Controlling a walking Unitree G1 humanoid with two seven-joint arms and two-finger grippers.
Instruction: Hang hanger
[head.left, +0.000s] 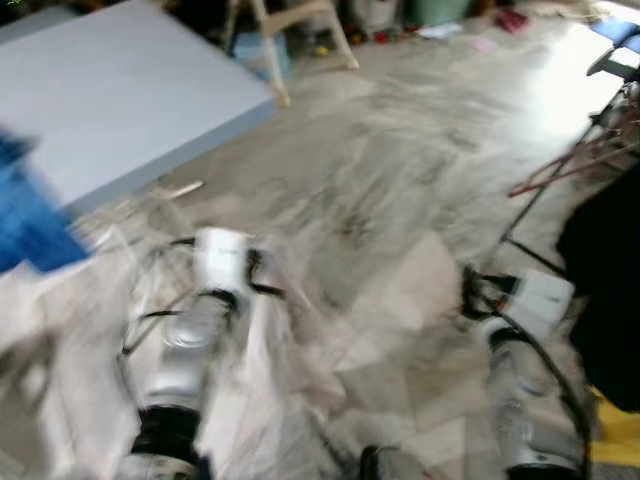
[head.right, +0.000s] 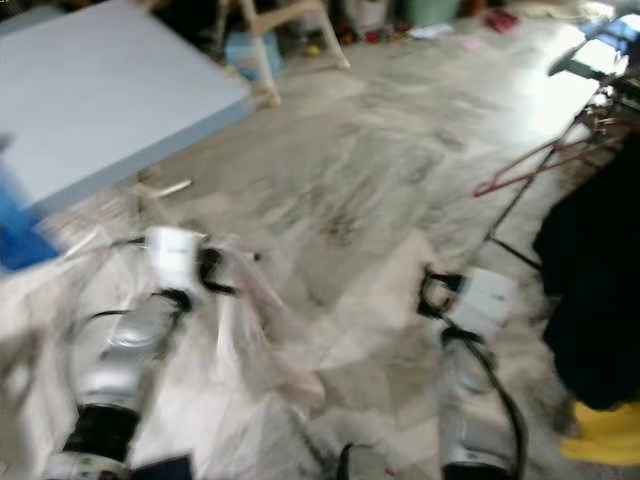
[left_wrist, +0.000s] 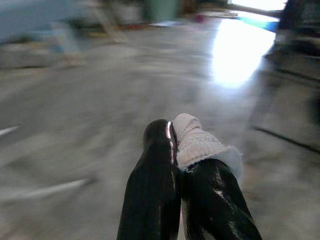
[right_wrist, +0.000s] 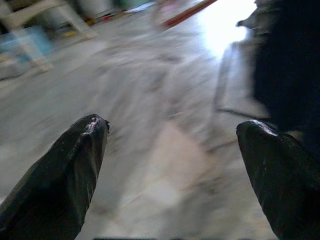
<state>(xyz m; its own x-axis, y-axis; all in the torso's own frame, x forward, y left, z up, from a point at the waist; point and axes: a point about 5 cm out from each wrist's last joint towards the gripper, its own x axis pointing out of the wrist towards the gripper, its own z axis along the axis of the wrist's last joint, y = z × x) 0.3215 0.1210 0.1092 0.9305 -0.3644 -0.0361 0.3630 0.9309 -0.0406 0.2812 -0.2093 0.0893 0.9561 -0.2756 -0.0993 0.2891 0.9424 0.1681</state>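
L gripper (left_wrist: 176, 150) pinching white cloth (left_wrist: 197, 142) | R gripper (right_wrist: 172, 145) fingers apart

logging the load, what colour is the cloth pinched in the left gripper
White or pale cream cloth, clearest in the left wrist view.

floor (head.left: 400, 170): open ahead | left: table (head.left: 110, 90) | right: rack (head.left: 580, 160), dark garment (head.left: 610, 300)

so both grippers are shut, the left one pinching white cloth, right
Not quite: only the left gripper is shut, pinching the white cloth. The right wrist view shows the right gripper open, its fingers spread wide over the floor.
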